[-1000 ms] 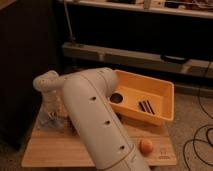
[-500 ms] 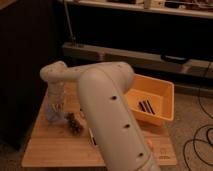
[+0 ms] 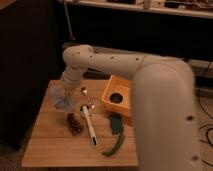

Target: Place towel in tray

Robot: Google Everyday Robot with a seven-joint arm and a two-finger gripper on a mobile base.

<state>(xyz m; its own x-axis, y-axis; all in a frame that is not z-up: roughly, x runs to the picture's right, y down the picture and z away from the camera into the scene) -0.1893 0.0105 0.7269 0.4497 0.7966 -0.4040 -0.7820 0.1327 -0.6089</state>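
The towel (image 3: 61, 99) is a pale blue-grey bunched cloth over the left part of the wooden table (image 3: 50, 142). My gripper (image 3: 67, 88) comes down onto its top from the white arm (image 3: 115, 62) and is shut on it; the cloth hangs bunched below the gripper. The yellow tray (image 3: 111, 102) stands to the right of the towel, about a hand's width away, and holds a dark round object (image 3: 116, 97). The big white arm link covers the tray's right part.
On the table lie a spoon (image 3: 85, 94), a white-handled utensil (image 3: 89, 126), a dark clustered object (image 3: 75, 124), a dark green item (image 3: 116, 123) and a green pod (image 3: 115, 145). A dark cabinet stands on the left, shelves behind.
The arm has swung so that its wrist stands over the table's left. The towel is now bunched up under the gripper, and the gripper has risen.
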